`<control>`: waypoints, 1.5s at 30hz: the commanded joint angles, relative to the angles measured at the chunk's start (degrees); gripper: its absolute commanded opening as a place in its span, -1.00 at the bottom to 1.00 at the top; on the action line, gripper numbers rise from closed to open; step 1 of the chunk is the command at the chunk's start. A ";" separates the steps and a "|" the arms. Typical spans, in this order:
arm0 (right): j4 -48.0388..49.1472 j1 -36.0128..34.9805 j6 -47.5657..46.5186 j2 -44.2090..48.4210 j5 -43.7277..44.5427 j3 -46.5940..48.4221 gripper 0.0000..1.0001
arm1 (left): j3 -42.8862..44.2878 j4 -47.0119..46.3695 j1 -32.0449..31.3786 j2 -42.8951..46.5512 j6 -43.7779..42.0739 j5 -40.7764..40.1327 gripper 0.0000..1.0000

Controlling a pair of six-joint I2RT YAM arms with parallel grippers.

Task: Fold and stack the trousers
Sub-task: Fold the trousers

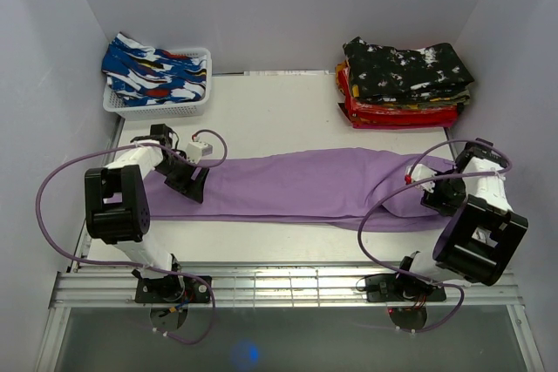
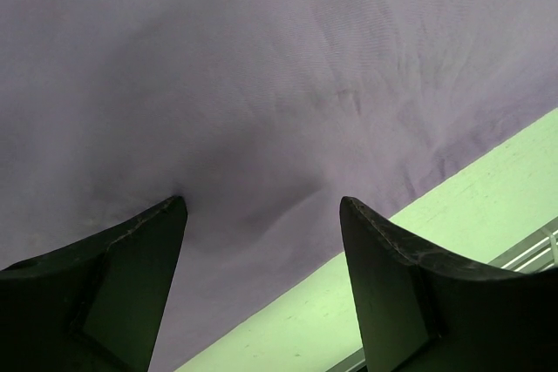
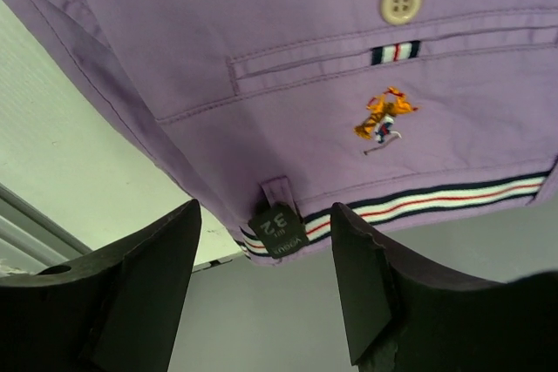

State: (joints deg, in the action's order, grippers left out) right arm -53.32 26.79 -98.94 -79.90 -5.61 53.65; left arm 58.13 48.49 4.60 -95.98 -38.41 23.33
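A pair of purple trousers [image 1: 296, 185] lies stretched flat across the table, waistband at the right, leg ends at the left. My left gripper [image 1: 193, 182] is open just above the leg end; the left wrist view shows purple cloth [image 2: 261, 84] between the spread fingers and the cloth's near edge. My right gripper [image 1: 433, 196] is open at the waistband; the right wrist view shows the striped waistband [image 3: 418, 202], a size tag [image 3: 277, 231], a back pocket with a button [image 3: 401, 2] and an embroidered logo [image 3: 381, 119]. Nothing is held.
A white basket [image 1: 159, 102] with blue patterned clothes stands at the back left. A stack of folded trousers [image 1: 403, 84], black patterned on top, red beneath, sits at the back right. White walls enclose the table [image 1: 279, 119]. A metal rail [image 1: 279, 285] runs along the near edge.
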 commanded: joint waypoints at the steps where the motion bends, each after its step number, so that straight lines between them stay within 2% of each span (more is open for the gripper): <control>1: 3.83 0.46 -5.30 1.59 2.53 -2.93 0.34 | -0.12 -2.79 0.15 -3.07 -0.08 -2.33 0.67; 5: 4.63 0.46 -7.23 1.50 3.50 -3.90 0.35 | -0.56 -3.49 0.15 -3.59 0.18 -2.85 0.67; 8: 7.60 0.46 -7.59 1.24 3.76 -4.78 0.26 | -1.00 -4.19 0.15 -4.12 0.53 -3.47 0.66; 13: 11.22 0.55 -8.11 0.80 3.85 -4.87 -0.19 | -1.35 -4.72 0.15 -4.48 1.23 -4.17 0.61; 17: 11.40 0.64 -9.69 1.23 3.94 -5.04 -0.29 | -1.18 -4.81 0.15 -4.74 1.32 -4.79 0.61; 21: 10.26 1.07 -10.92 1.85 3.41 -4.96 -0.79 | -1.35 -4.90 0.15 -4.83 1.50 -4.96 0.58; 22: 9.38 1.34 -11.10 1.85 3.06 -4.52 -0.84 | -1.44 -4.90 0.15 -4.83 1.67 -5.05 0.57; 27: 2.27 3.97 -13.47 3.78 0.60 0.48 -0.85 | -2.75 -5.77 0.23 -5.00 1.68 -7.24 0.48; 33: -6.97 10.65 -21.46 5.27 0.24 5.24 -0.84 | -3.11 -6.04 0.94 -6.49 2.38 -9.62 0.38; 38: -4.17 15.39 -27.10 4.93 3.05 1.03 -0.84 | -2.50 -5.51 1.73 -7.28 2.73 -10.23 0.31; 45: 4.80 15.05 -27.80 4.05 4.64 -9.60 -0.83 | -0.48 -3.93 1.99 -7.99 2.38 -10.76 0.25</control>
State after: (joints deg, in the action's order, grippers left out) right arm -51.42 41.78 -113.45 -76.14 -2.90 46.59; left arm 60.10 47.77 5.41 -98.80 -34.24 20.34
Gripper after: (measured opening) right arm 0.089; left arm 0.622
